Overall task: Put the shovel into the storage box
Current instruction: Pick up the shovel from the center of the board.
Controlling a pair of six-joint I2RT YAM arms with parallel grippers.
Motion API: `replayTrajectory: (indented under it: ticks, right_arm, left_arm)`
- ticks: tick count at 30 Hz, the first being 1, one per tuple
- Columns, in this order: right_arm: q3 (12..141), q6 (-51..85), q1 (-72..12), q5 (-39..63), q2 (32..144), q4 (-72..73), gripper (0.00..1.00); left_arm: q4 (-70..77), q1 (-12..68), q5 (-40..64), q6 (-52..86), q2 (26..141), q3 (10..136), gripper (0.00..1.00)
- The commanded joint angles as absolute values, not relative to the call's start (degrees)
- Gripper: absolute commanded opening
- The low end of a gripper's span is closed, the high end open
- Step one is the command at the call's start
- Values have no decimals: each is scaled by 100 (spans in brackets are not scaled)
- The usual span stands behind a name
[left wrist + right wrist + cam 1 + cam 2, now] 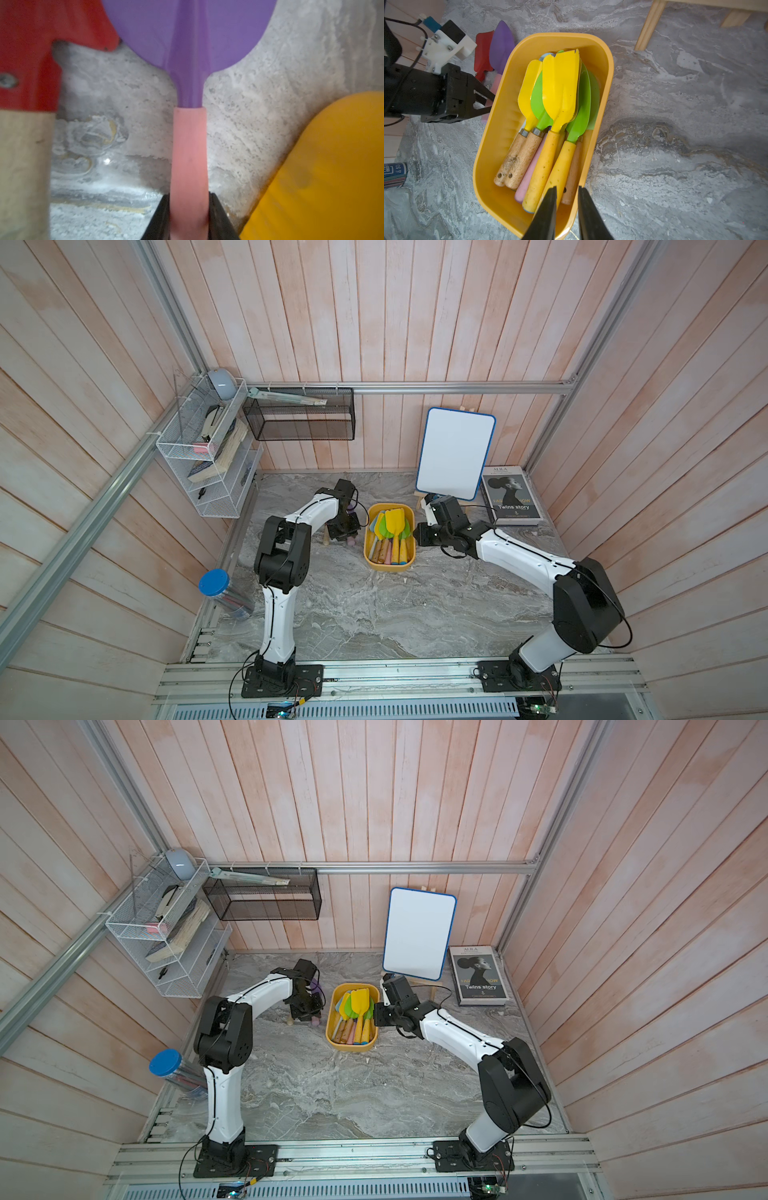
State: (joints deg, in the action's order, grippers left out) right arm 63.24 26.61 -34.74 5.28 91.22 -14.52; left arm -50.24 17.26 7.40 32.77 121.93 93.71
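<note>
The left jaws are gripping the purple-bladed, pink-handled shovel [189, 124] by its handle, both sides pressing against it. The shovel is lying on the grey marbled counter [374, 614], just beside the shallow yellow-orange plastic storage box [500, 124] and outside it, with a red-bladed shovel with a wooden handle [27, 52] lying alongside, away from the box. Inside the box, yellow and green shovels [560, 87] are lying stacked. The right jaws are hanging narrowly apart over the box's opposite long wall; they are not pinching it
</note>
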Motion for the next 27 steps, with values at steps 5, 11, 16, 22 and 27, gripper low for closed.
replayTrajectory:
  ticks: [5, 11, 16, 22, 27]
  right_arm:
    - [6350, 2814, -3507, 943, 9004, -1147, 23]
    - [6466, 2996, -3512, 1355, 9095, -803, 24]
    - [6690, 3130, -3515, 1585, 9193, -540, 26]
    - [6928, 3315, -3505, 1890, 9386, -212, 33]
    - [6962, 3445, -3495, 2054, 9450, -52, 34]
  left_arm:
    - [-4975, 1848, 967, 3204, 11197, 9273, 18]
    - [-4899, 2042, 1221, 3225, 10441, 8800, 18]
    - [-5019, 2350, 1553, 3244, 9980, 8591, 18]
    - [-5027, 2843, 1951, 3291, 9732, 8364, 18]
    - [-4761, 3011, 2290, 3357, 9550, 8087, 18]
